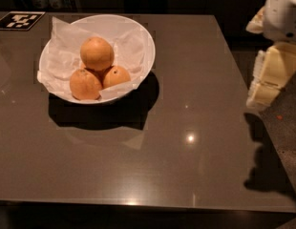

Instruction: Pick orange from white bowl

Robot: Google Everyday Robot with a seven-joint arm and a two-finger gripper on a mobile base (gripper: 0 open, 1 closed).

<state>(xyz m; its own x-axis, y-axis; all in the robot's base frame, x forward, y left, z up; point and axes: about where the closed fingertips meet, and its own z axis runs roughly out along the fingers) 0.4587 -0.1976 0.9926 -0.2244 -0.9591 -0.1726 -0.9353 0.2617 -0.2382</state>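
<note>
My gripper [268, 78], a cream-coloured part of my arm, hangs at the right side of the view, just beyond the right edge of the glossy grey-brown table [186, 109]. It is well apart from the fruit. Whether it is open or closed I cannot tell, and I see nothing in it.

The large round orange with matte peel [97, 53] lies in the wide white bowl [149, 66], which stands on the far left part of the table. This orange rests on top of two smaller oranges [85, 84], touching both, and these two lie side by side at the near side of the bowl. Crumpled white paper [62, 61] lines the bowl under the fruit. A black-and-white printed marker [19, 20] lies flat at the far left corner of the table, near the bowl but apart from it
</note>
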